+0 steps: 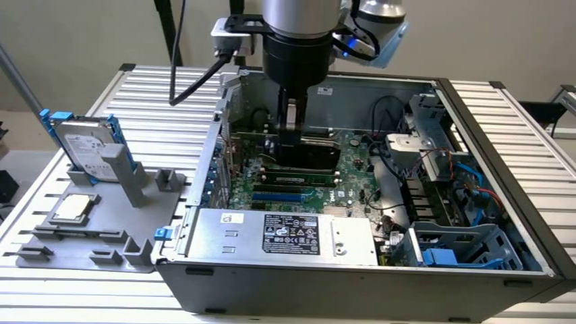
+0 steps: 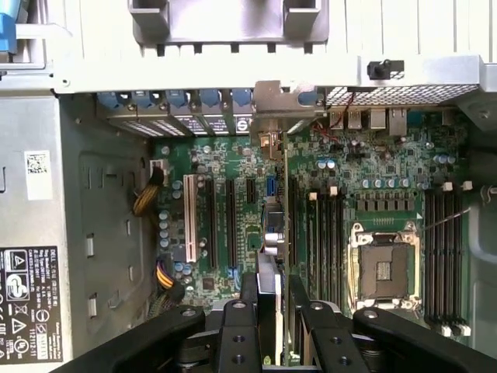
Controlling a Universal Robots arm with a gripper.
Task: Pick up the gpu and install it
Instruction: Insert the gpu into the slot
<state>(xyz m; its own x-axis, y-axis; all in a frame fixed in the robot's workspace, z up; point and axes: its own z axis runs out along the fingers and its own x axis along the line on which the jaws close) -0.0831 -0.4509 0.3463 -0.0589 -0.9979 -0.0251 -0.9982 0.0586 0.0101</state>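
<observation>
The gpu (image 1: 311, 154) hangs upright inside the open computer case (image 1: 360, 287), its black face toward the exterior camera, low over the green motherboard (image 1: 353, 177). My gripper (image 1: 290, 131) reaches down from above and is shut on the card's upper edge. In the wrist view the gpu (image 2: 277, 233) appears edge-on, a thin strip between the black fingers (image 2: 247, 299). Its silver bracket (image 2: 272, 99) sits at the case's rear slot openings. The card lines up over a slot beside the black expansion slots (image 2: 211, 217); I cannot tell whether it is seated.
A grey fixture plate (image 1: 108, 233) on the exterior view's left carries a hard drive with blue rails (image 1: 88, 145) and a square silver CPU chip (image 1: 75, 208). Inside the case are the power supply (image 1: 279, 235), the empty CPU socket (image 2: 382, 268), cables and a blue drive cage (image 1: 450, 251).
</observation>
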